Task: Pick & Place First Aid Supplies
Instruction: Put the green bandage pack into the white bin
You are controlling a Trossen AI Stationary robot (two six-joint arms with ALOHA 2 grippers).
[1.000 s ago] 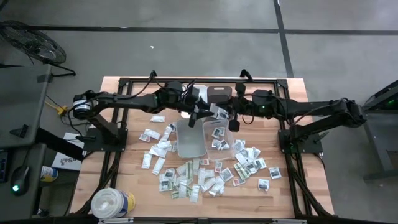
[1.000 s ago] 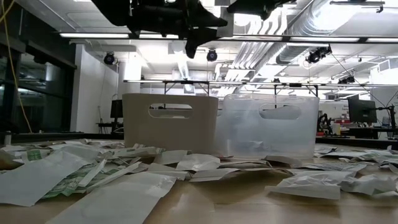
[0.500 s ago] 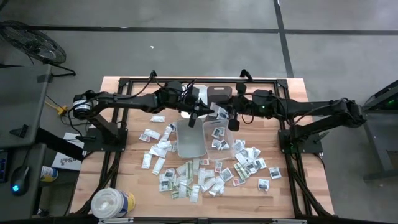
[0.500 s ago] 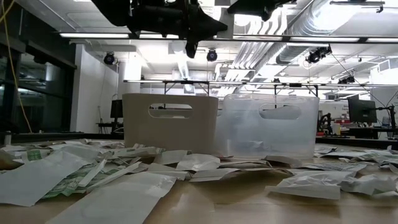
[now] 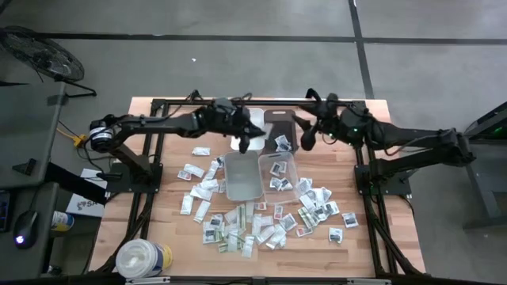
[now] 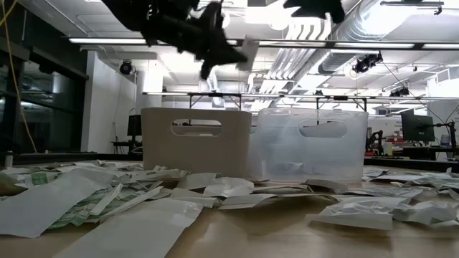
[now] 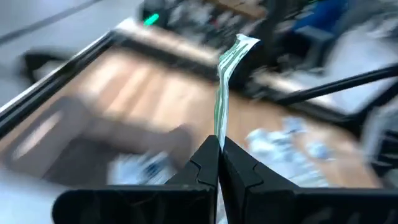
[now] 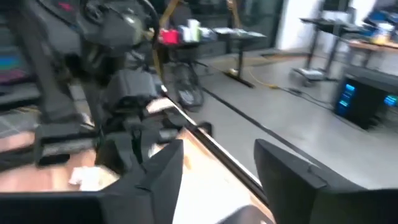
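Seen from overhead: wooden table (image 5: pixel 158 115) with two dark arms reaching in from nine and three o'clock toward the far middle. At table centre, two small bins side by side: grey bin (image 5: pixel 242 176) toward nine o'clock, clear bin (image 5: pixel 278 172) toward three o'clock, a few packets lying inside the clear one. Scattered around and mostly toward six o'clock of the bins, dozens of first aid packets (image 5: pixel 238 229), white with dark or green print. Near the seven o'clock corner, a big white round tub (image 5: pixel 142 259).

Left gripper (image 5: pixel 243 144) raised above the far edge of the grey bin, fingers pressed together on one green-striped packet (image 7: pixel 224 81), which stands edge-on between the tips in the wrist view. In the table-level view, same gripper (image 6: pixel 208 63) high above the grey bin (image 6: pixel 196 137), packet (image 6: pixel 246 51) blurred beside it.

Right gripper (image 5: pixel 305 139) lifted clear at about one o'clock of the clear bin, fingers (image 8: pixel 168 171) spread wide apart, nothing between them.
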